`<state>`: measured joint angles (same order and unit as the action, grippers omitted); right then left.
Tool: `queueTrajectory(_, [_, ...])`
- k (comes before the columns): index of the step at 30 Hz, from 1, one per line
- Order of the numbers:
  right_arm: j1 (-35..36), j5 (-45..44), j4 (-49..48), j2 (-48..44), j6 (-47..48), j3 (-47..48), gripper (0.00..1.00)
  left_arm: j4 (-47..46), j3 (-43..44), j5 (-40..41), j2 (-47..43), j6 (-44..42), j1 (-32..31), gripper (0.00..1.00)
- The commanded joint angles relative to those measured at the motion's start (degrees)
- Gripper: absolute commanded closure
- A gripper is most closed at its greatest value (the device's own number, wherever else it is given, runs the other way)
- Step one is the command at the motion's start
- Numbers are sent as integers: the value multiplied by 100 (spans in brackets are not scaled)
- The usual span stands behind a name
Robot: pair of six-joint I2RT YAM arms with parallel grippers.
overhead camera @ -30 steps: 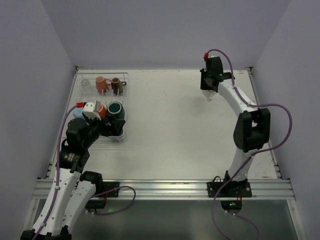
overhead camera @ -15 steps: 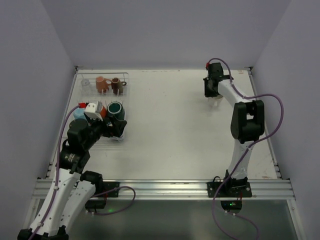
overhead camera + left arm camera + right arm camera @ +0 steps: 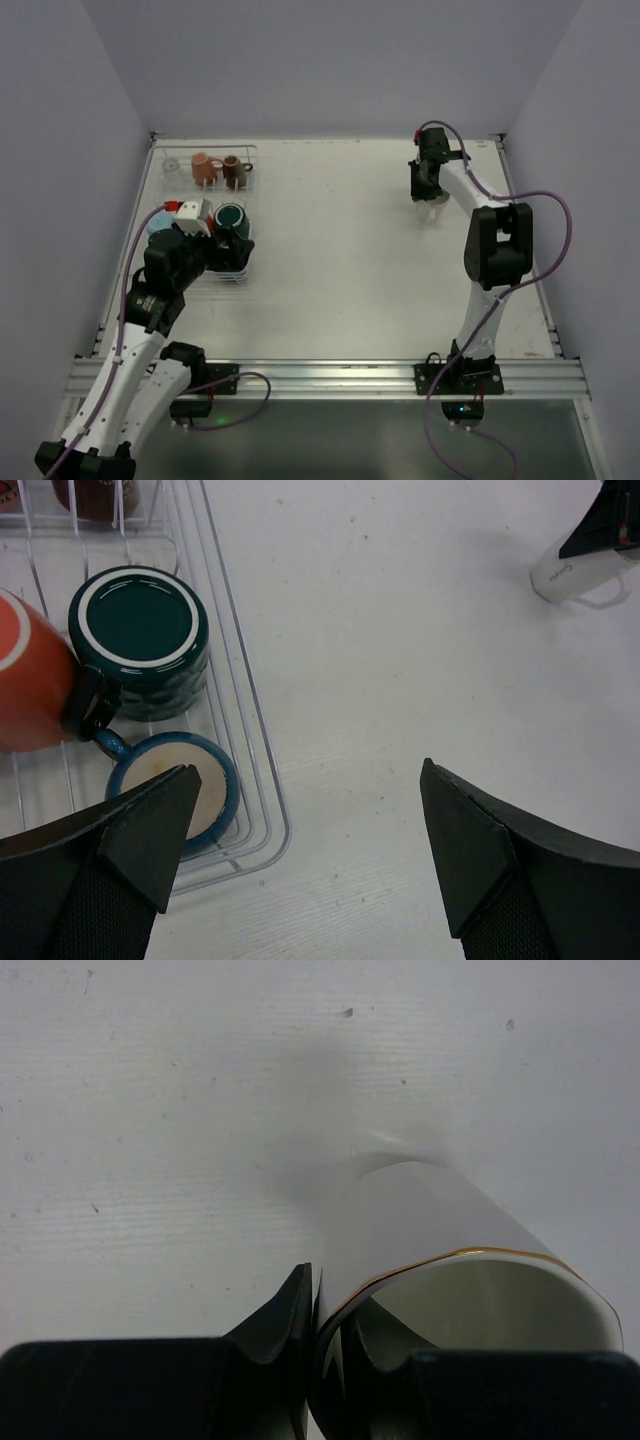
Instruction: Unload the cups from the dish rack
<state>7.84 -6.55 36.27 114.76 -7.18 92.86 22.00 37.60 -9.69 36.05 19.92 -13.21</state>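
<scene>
One white cup [image 3: 430, 1210], pinched at its wall in my right gripper [image 3: 322, 1325], looks hard, slick, chippable. Left gripper [image 3: 308, 780] gapes; I'd take the green cup [image 3: 140, 630] across its sides.

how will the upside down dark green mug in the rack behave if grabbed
The dark green mug looks like glazed ceramic: probably rigid, heavy for its size, chippable. Its glossy wall may be slippery. Base-up beside the orange mug in the dish rack, it may nudge that neighbour when lifted.
</scene>
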Motion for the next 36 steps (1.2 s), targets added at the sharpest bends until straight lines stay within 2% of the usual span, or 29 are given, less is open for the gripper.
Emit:
queueTrajectory(1, [-10,92,416,-489,-29,145,96,68,107,107,156,-32,-32,0])
queueTrajectory(5, [-28,197,407,-534,-29,4,89,112,308,389,455,73,-23,0])
queueTrajectory(8, [-54,154,311,-595,-108,-66,72,164,554,670,718,230,-24,0])
queueTrajectory(9, [-45,119,241,-630,-134,-75,58,173,625,845,771,284,-32,0])
queueTrajectory(12, [-54,136,109,-893,-187,-136,34,182,862,1274,929,442,-32,0])
queueTrajectory(14, [-54,110,99,-1122,-187,-119,25,182,1002,1487,991,591,-32,0])
queueTrajectory(15, [-54,92,91,-1201,-196,-110,17,182,1055,1653,1044,635,-32,0])
queueTrajectory(19, [-54,66,-67,-1815,-362,-233,1,129,1223,2198,1184,890,-32,1])
queueTrajectory(23, [-10,871,-646,-2790,-827,-899,1,-151,1170,3103,1404,978,-32,2])
queueTrajectory(25, [279,1198,-1366,-3476,-1108,-1356,1,-309,1170,3561,1728,1083,-23,2])
queueTrajectory(27, [856,1384,-2043,-4011,-1207,-2006,1,-197,1319,3563,2210,1189,20,2])
queueTrajectory(30, [1543,1488,-2466,-4312,-1163,-2544,1,-204,1706,3894,2607,1207,29,0])
queueTrajectory(36, [1870,2060,-2836,-4208,-1444,-2817,1,6,2067,3607,3197,978,564,0])
